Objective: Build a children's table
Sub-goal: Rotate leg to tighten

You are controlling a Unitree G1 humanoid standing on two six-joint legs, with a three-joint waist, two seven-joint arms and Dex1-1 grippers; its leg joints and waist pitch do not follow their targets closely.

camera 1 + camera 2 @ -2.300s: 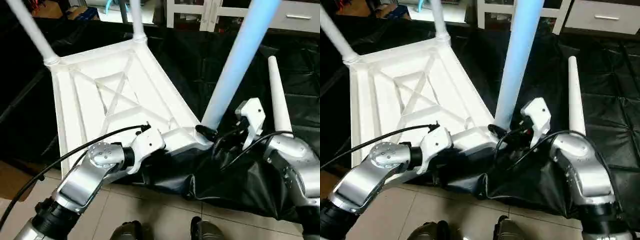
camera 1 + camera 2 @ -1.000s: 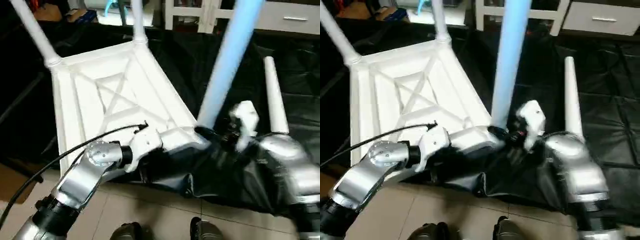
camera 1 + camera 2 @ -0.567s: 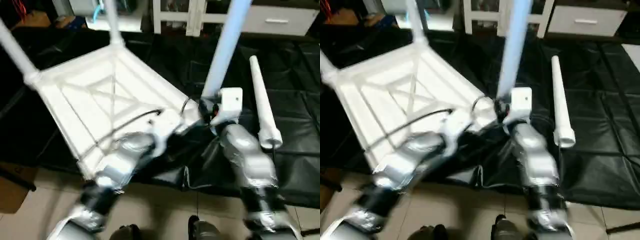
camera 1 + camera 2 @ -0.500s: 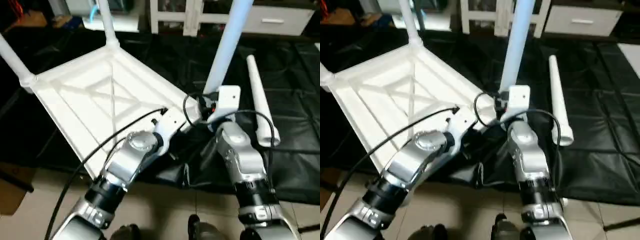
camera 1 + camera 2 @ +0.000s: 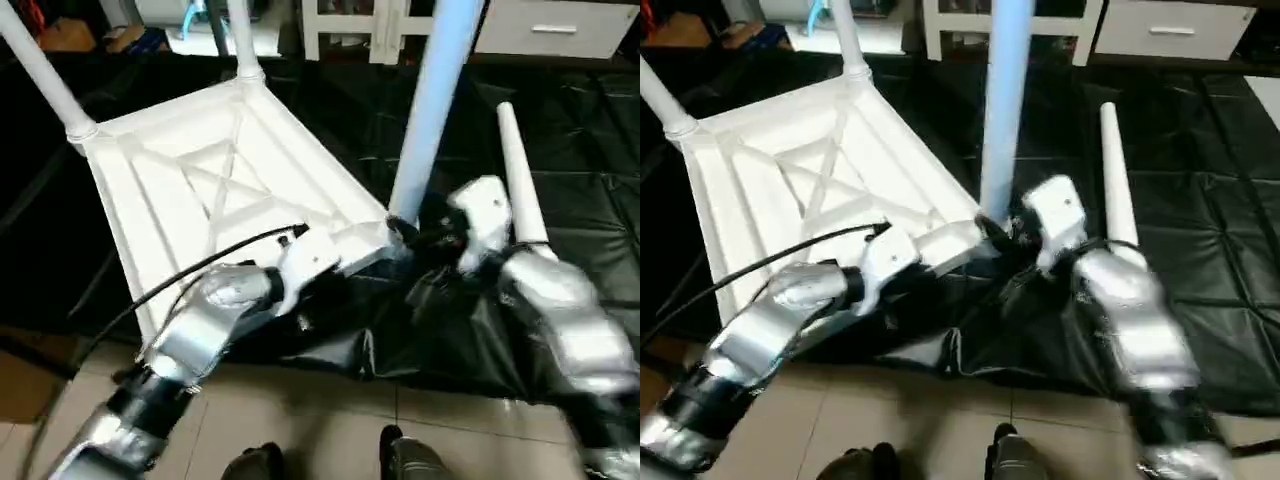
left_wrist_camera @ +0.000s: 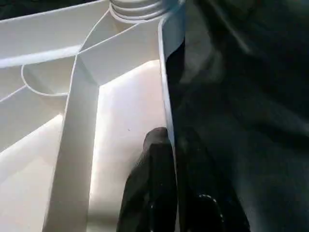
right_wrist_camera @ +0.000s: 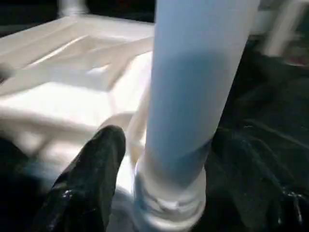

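The left arm (image 5: 205, 320) reached forward and inward from the lower left, its forearm slanting up to a white wrist block at the near edge of the table top (image 5: 170, 190); the left gripper (image 6: 170, 145) was clamped on that near rim, one black finger inside the wall and the other outside, pressed tight against the thin white plastic; a black cable (image 5: 200, 262) looped from the wrist back along the forearm.

The right arm (image 5: 555, 310) came in from the lower right, bent toward the middle, its wrist block level with the base of the near leg (image 5: 430, 105); the right gripper (image 7: 169, 159) straddled that leg just above its ringed collar, its fingers (image 7: 91, 169) standing apart on either side of the tube with a gap between pad and plastic on the visible side, so the jaws were parted around the leg rather than squeezing it.

The children's table lay upside down on black sheeting (image 5: 520, 340), ribbed underside up; two legs (image 5: 45, 75) rose from the far corner sockets, the near leg stood upright in the near right socket; a fourth leg (image 5: 518, 185) lay loose on the sheeting, just beside the right wrist.
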